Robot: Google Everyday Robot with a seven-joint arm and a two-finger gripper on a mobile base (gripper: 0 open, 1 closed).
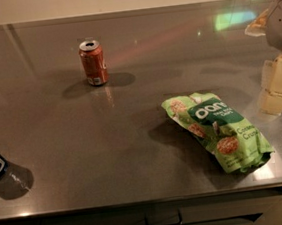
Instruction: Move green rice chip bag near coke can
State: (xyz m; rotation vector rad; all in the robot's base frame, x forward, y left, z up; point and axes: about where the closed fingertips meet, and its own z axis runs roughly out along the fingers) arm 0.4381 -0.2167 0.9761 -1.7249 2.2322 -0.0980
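Nearest us the crinkled green rice chip bag lies on the steel desk, well apart from the red-orange coke can; pale pincer near the bag, spread fully open.

The table is smooth brushed metal with a soft sheen that mirrors lights and shadows. The coke can is glossy painted metal with a bare silver top, and the green rice chip bag is crinkled, shiny plastic film. At the right edge, the end effector shows matt, pale cream, plastic-looking blocks.
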